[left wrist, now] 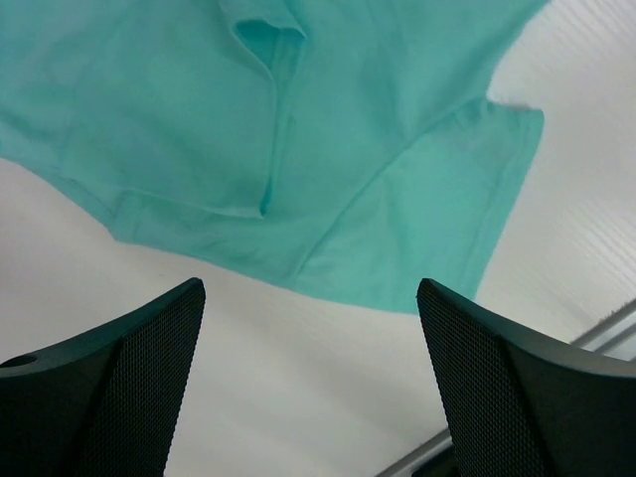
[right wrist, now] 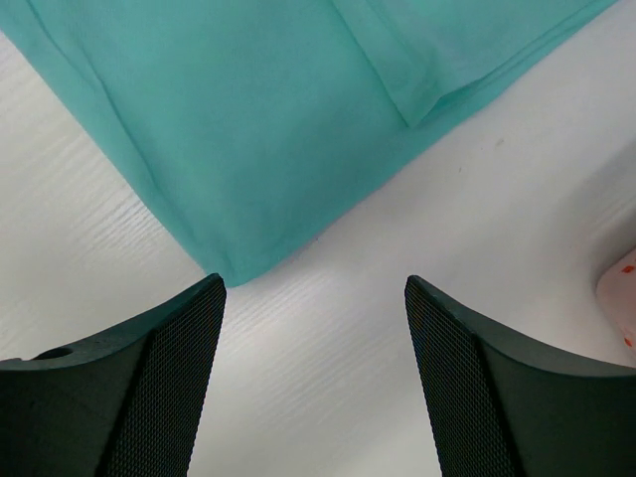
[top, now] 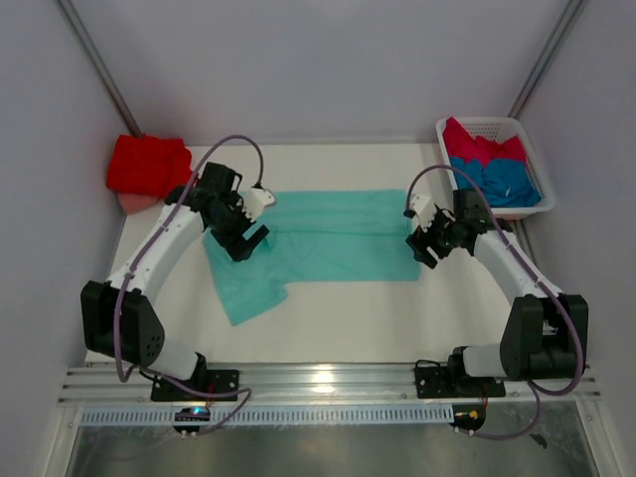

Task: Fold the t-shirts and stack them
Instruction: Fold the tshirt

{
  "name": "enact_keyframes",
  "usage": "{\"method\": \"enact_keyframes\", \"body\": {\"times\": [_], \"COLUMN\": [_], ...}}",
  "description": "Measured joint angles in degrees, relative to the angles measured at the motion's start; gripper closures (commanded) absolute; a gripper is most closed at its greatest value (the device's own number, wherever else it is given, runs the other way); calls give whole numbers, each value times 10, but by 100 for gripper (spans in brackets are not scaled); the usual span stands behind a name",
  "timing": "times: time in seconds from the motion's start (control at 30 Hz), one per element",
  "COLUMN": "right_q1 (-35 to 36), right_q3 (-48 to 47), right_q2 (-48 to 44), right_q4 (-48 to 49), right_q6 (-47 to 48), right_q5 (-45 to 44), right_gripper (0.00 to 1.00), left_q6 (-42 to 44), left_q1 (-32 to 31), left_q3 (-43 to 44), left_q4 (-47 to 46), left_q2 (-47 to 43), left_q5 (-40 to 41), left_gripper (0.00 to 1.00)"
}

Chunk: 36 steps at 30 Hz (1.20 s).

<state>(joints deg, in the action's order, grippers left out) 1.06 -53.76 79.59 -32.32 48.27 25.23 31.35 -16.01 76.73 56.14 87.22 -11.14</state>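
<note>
While hovering wide-open and empty-fingered, working mid-fold on the mint-teal t-shirt [top: 333,237] lying between left gripper [top: 245,239] and right gripper [top: 423,244]; apparently keeping the red t-shirt [top: 147,164] folded beyond the left fingers; leaving the blue t-shirt [top: 509,184] and crimson-pink t-shirt [top: 482,146] in the basket [top: 479,122] beyond the right fingers.

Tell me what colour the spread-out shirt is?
The shirt is mint-teal, best seen from the top camera.
</note>
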Motion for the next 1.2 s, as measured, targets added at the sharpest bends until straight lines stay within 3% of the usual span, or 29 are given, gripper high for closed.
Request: {"method": "enact_keyframes", "body": {"times": [0.2, 0.53, 1.2], "right_q1": [0, 0, 56], "right_q3": [80, 104, 101], "right_q2": [-73, -45, 39], "right_q4": [21, 42, 92], "right_q6": [32, 47, 24], "right_q5": [-26, -42, -57], "right_gripper": [23, 23, 22], "left_q6": [30, 100, 94], "left_q1": [-2, -16, -138], "left_q3": [-150, -309, -334], "left_q4": [5, -12, -57], "left_q2": [-114, -186, -178], "left_q5": [0, 58, 93], "left_gripper": [10, 9, 10]}}
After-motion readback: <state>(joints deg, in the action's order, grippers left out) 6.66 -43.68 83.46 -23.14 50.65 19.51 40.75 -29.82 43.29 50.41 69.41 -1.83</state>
